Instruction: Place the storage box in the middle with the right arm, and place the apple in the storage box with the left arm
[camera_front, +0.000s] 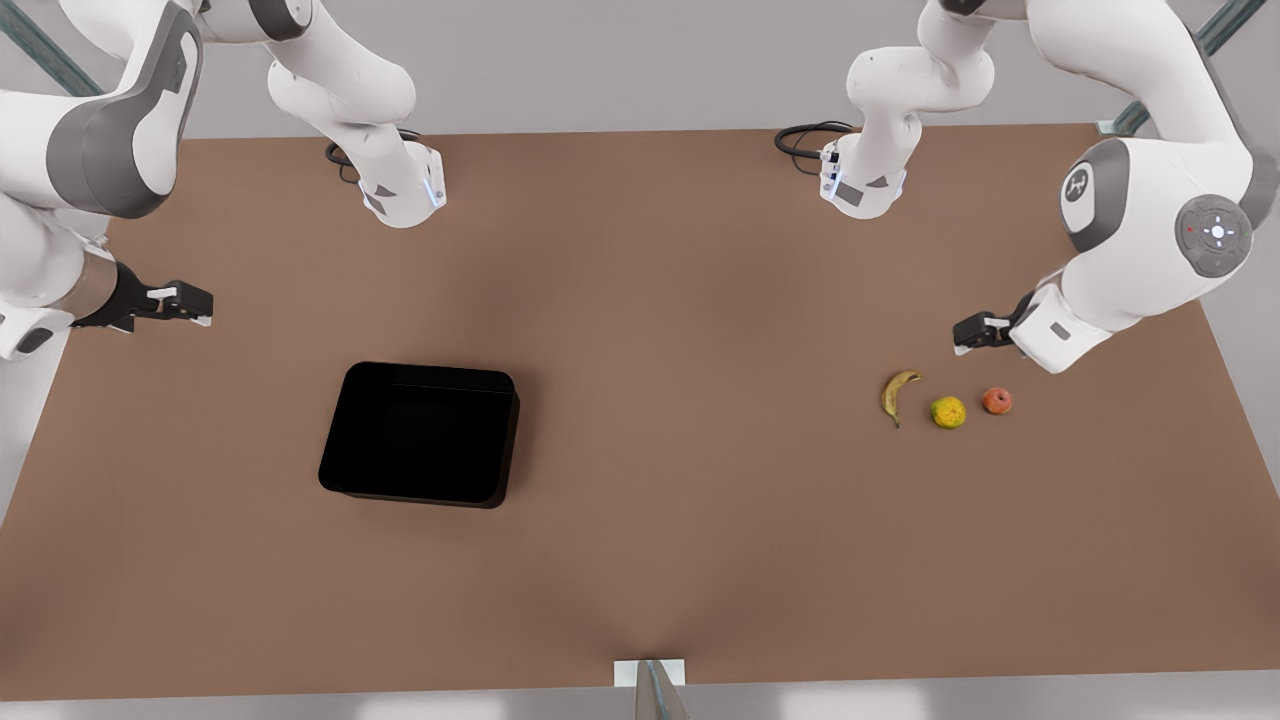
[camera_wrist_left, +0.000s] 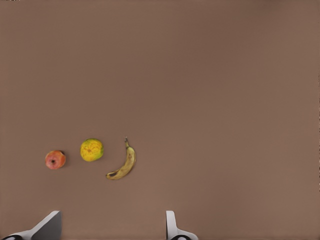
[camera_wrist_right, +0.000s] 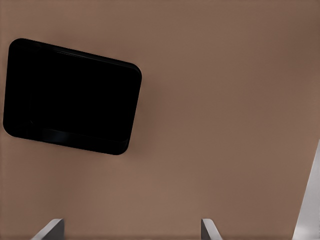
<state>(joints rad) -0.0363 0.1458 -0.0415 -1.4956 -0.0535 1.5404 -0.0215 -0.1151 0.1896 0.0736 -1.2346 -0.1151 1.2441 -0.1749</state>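
Storage box (camera_front: 420, 433), one, we see lying on the counter's (camera_front: 680, 520) front-view left, long axis roughly crosswise; one apple (camera_front: 996, 401) sits right; left claw (camera_front: 968, 333) and right claw (camera_front: 190, 302) hover spread.

L claw (camera_front: 962, 337) on the front view's right, hanging above the bench w/ fingers (camera_wrist_left: 171, 225) spread wide, nothing between them. R claw (camera_front: 200, 303) on the front view's left, also raised, fingers (camera_wrist_right: 210, 231) apart & empty. Both arms bent at elbow, wrists angled inward.
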